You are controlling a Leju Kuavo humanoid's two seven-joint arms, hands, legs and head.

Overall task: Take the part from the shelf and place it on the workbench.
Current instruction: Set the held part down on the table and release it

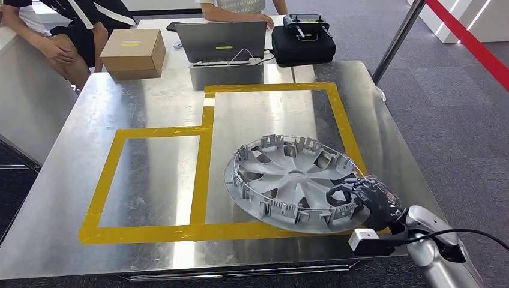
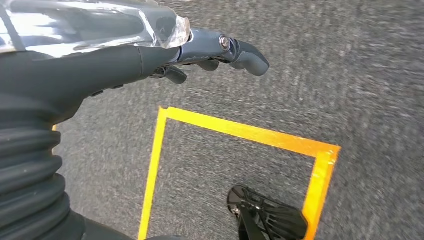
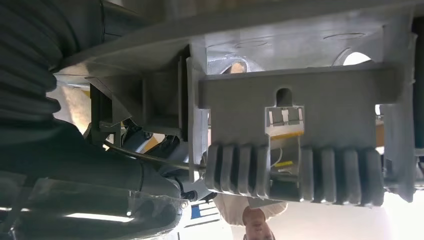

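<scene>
Hubcap (image 1: pixel 293 183) lying inner face up on bench (image 1: pixel 150 102), partly inside the yellow tape outline (image 1: pixel 204 156). Right robot hand (image 1: pixel 366 201) gripping its near rim; left robot hand (image 2: pixel 150 55) hanging over floor, fingers extended, empty. Placing step; next calls for sliding it further into the outline.

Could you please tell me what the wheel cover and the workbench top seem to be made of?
The wheel cover looks like moulded plastic with a matt silver-grey finish: thin spokes, clip tabs around the rim and ribbed clips in the right wrist view. The right hand grips its rim. The workbench top appears to be brushed sheet metal, probably steel: it gives streaky reflections under the yellow tape.
</scene>
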